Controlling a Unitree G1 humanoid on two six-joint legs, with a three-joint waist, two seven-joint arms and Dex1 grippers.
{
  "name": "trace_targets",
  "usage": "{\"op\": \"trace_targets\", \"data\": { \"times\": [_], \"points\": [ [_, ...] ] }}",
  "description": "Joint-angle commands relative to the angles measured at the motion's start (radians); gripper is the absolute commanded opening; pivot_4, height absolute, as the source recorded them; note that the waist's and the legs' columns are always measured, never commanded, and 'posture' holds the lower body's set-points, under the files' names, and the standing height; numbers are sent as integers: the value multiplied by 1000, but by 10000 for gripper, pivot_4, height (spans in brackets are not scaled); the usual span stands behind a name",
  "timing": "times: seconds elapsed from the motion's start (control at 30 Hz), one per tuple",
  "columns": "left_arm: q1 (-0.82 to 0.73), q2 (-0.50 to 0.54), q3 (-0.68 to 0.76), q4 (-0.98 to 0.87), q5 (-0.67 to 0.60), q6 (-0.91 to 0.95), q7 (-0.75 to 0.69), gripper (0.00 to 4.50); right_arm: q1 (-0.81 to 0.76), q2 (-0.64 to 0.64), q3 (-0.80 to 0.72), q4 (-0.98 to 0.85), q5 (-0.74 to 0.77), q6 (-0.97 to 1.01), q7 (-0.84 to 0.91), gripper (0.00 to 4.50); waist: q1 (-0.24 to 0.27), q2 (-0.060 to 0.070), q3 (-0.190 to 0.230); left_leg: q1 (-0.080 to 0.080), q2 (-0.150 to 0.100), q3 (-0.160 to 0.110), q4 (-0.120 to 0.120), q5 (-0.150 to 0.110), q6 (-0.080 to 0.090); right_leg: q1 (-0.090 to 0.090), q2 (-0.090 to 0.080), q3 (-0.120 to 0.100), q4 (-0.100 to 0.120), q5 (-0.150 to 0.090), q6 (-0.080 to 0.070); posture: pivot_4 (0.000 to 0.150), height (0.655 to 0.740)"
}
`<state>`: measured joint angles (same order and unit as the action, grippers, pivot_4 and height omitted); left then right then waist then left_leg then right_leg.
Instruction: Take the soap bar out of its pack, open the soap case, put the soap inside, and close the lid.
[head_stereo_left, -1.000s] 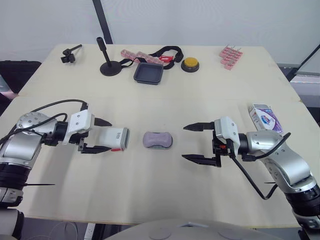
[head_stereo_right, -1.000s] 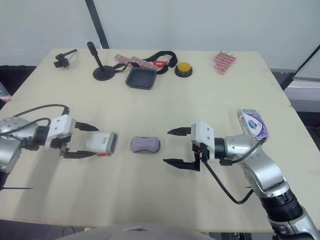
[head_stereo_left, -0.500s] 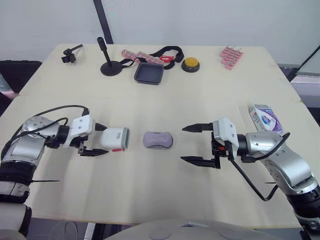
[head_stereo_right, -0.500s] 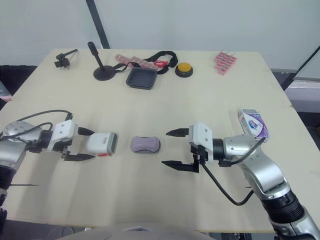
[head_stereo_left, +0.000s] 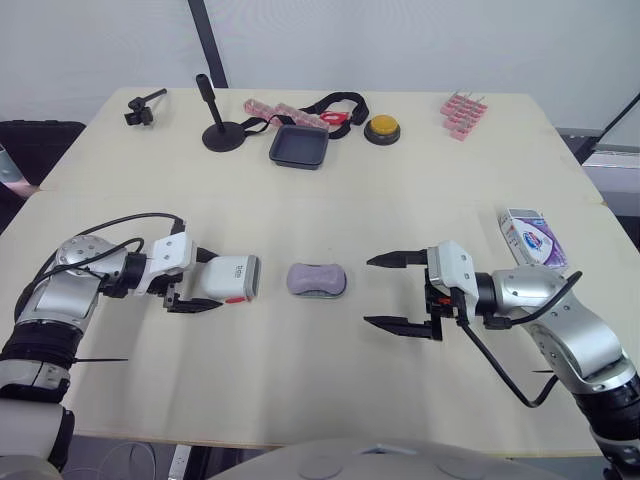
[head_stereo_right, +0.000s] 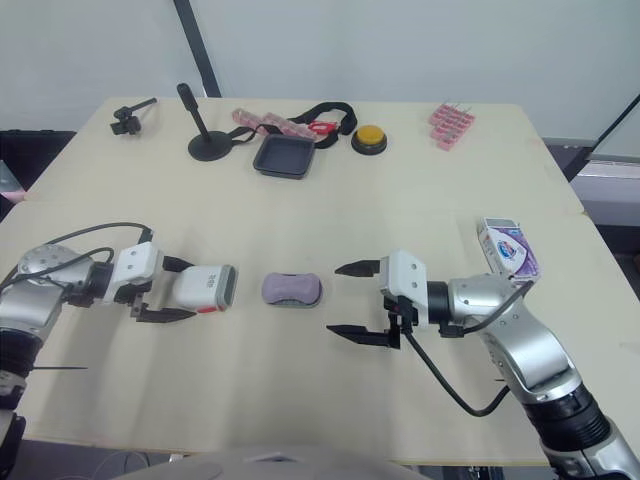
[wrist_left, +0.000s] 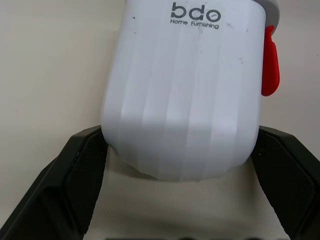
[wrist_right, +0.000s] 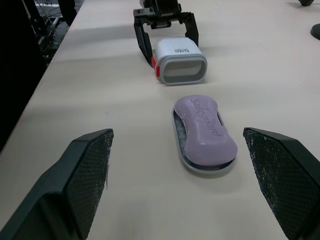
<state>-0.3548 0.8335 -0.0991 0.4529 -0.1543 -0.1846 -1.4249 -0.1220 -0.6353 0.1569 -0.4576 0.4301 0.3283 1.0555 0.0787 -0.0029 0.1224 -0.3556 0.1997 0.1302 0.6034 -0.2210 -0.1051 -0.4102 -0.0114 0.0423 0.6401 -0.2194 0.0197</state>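
Observation:
A purple soap bar lies on a shallow grey tray at the table's middle, also seen in the right wrist view. Just to its left lies the white soap case on its side, with a red latch. My left gripper straddles the case's rounded rear end, and its fingers touch both sides. To the right of the soap, my right gripper hangs wide open and holds nothing. The white and purple soap pack lies near the right edge.
Along the far side stand a black dish, a yellow button, a black strap, pink blocks, a black stand and a small clamp. Bare tabletop lies in front of the soap.
My left gripper's fingers have stayed open at the soap case and the arm has sunk slightly. The right gripper has drifted a little nearer to me; soap and case have not moved.

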Motion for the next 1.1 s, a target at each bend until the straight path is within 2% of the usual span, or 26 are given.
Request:
{"op": "trace_targets", "data": {
  "times": [0.03, 0.4, 0.5, 0.53, 0.9, 1.1],
  "points": [
    [-3, -11, -1, -19, -2, -2, 3, 45000, 1, -9, -1, -21, 1, -22, 6, 44923, 0, 0, 0, 0, 0, 0, 0, 0, 0, 0, 0, 0, 0, 0, 0, 1500, 7400],
    [-31, -45, -11, 6, 10, -9, 5, 45000, 0, -9, 4, -29, -12, -18, -3, 44923, 2, 0, 0, 0, -1, 0, 0, 0, 0, 0, -1, 0, 0, 0, 0, 1500, 7400],
    [-39, -47, -19, 17, 11, -20, -19, 36413, -4, -9, 4, -30, -14, -15, -6, 45000, 2, 0, 0, 0, -1, 0, 0, 0, 0, 0, -1, 0, 0, 0, 0, 1500, 7400],
    [-41, -47, -20, 21, 14, -23, -18, 35164, -5, -10, 4, -30, -14, -15, -6, 45000, 1, 0, 0, 0, -1, 0, 0, 0, 0, 0, -1, 0, 0, 0, 0, 1500, 7400],
    [-21, -45, -10, -10, 1, -22, 5, 35007, -22, -38, 17, -25, -2, 29, 0, 45000, 0, 0, 0, 0, -1, 0, 0, 0, 0, 0, -1, 0, 0, 0, 0, 1500, 7400],
    [21, -25, 21, -75, -31, 12, 9, 35007, -110, -28, 62, -12, -32, 101, -32, 45000, -4, 0, 0, 0, 0, 0, 0, 0, 0, 0, 0, 0, 0, 0, 0, 1500, 7400]
  ]
}}
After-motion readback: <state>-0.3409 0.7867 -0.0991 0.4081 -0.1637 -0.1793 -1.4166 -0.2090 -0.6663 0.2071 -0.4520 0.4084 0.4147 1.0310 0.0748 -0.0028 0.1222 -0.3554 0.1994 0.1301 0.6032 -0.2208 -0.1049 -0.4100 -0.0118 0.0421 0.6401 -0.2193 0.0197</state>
